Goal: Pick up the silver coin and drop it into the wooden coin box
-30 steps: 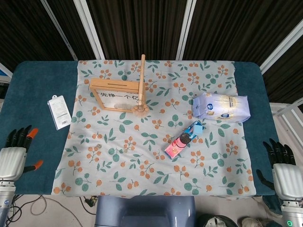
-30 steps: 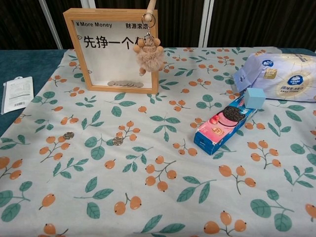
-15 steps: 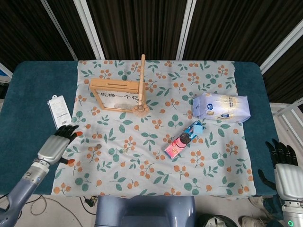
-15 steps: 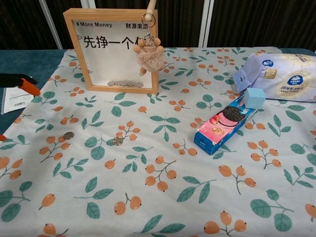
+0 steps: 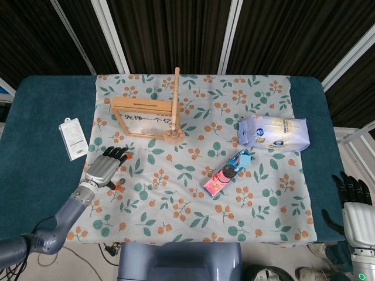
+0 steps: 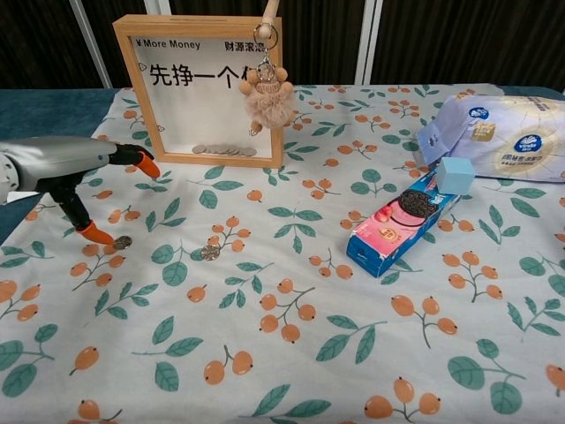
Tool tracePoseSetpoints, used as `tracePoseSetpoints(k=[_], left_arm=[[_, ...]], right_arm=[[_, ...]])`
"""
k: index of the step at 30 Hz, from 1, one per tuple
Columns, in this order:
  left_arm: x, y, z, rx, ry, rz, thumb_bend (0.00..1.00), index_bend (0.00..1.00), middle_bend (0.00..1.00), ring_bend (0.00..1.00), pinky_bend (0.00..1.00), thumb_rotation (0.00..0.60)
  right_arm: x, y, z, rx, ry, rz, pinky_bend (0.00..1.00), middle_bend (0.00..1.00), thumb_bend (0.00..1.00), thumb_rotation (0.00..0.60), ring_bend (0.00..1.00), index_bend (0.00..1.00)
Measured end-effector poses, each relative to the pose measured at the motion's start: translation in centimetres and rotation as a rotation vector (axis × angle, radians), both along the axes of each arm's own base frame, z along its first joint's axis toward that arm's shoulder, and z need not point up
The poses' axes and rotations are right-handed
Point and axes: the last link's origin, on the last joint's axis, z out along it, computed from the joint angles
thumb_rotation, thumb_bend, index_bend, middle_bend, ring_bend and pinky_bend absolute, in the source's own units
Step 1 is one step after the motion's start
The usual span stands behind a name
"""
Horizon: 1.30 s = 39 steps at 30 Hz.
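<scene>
Our left hand (image 6: 66, 168) hovers with fingers apart and empty over the left of the cloth, its thumb tip just beside one coin (image 6: 123, 241); another coin (image 6: 210, 253) lies to the right. The coin box (image 6: 201, 88) stands farther back. Our right hand (image 5: 354, 206) is spread empty at the desk's near right.

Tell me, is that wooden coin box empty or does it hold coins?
Not empty. Through the clear front of the wooden coin box, a small row of coins lies along the bottom.
</scene>
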Motion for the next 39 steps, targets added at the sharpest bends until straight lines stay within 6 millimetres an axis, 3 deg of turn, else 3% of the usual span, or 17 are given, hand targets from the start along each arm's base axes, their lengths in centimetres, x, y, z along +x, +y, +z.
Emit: tracePoseSetpoints(k=[11,39], left_arm=[[-0.2,0.6,-1.5,0.046,0.058,0.006,0.07,0.17,0.00,0.00,0.02,0.600],[-0.8,0.4,-2.5,0.027,0.085,0.002,0.07,0.21,0.00,0.00,0.02,0.600]], right_arm=[[-0.1,0.0,0.0,0.010,0.017,-0.013,0.00,0.05,0.37,0.600,0.00,0.10],[-0.1,0.0,-0.2,0.018,0.018,-0.026,0.00,0.05,0.37,0.600,0.00,0.10]])
